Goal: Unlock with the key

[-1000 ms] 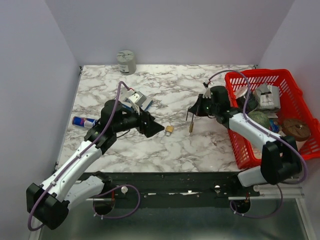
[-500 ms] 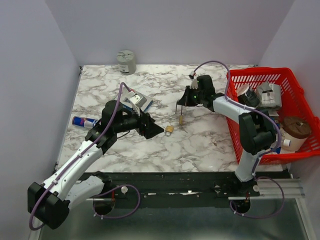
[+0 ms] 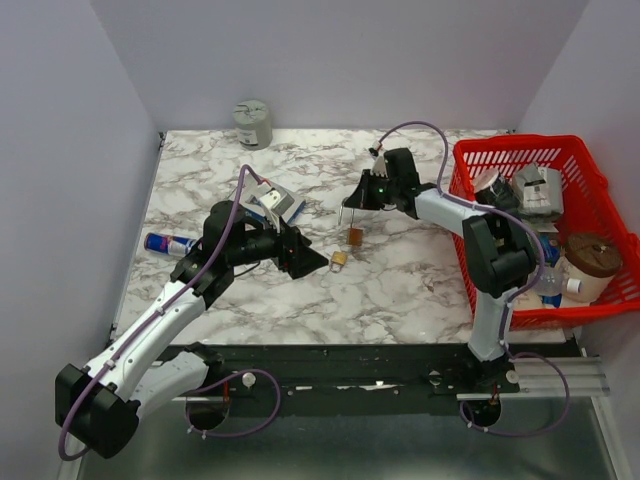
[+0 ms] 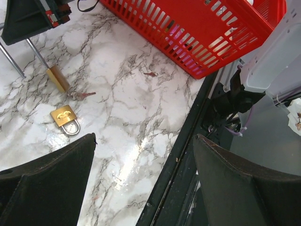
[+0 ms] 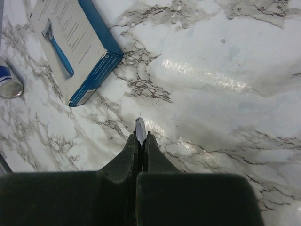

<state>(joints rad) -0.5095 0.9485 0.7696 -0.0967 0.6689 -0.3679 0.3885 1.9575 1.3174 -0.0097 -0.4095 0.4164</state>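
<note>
Brass padlock (image 3: 339, 259) lies flat on the marble desk (image 3: 400, 290), just ahead of our left gripper (image 3: 312, 258), whose fingers (image 4: 51, 179) stand wide apart and hold nothing. Our right gripper (image 3: 350, 205) hangs just beyond the padlock, its fingers (image 5: 129, 150) pressed together on the thin pale shackle of a second padlock. The second padlock's brass body hangs low beside the first, apart from it; we cannot tell whether it touches the desk. A red basket (image 3: 515, 143) stands at the right
</note>
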